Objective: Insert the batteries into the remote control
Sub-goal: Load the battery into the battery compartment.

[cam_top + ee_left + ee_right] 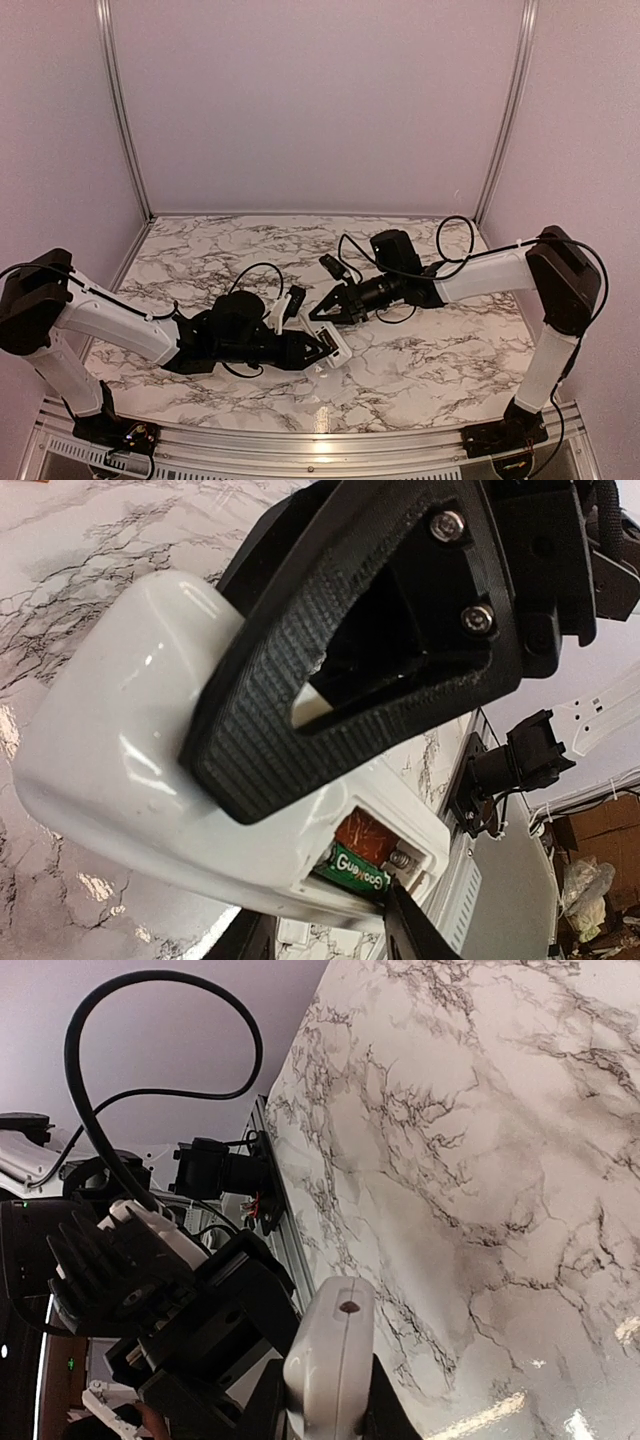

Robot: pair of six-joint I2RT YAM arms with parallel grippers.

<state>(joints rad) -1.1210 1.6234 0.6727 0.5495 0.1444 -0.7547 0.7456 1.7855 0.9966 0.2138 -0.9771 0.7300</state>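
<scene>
Both arms reach to the middle of the counter (460,375), the left low, the right bent down from a high elbow. The left end effector (324,348) has a fingertip at the battery compartment of the remote control (130,730), above the counter. The right end effector (316,314) squeezes its end. A battery (362,842) sits inside.

White remote control (330,1360) edge-on at bottom, black cable (160,976) looping above, marbled table (480,1160)

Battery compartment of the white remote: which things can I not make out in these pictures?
Left wrist view: the right tool's black finger covers much of the flat white plastic remote control; the red-green cylindrical battery is half hidden, its count unclear.
Right wrist view: remote edge-on, compartment hidden.
Top view: compartment too small.
</scene>
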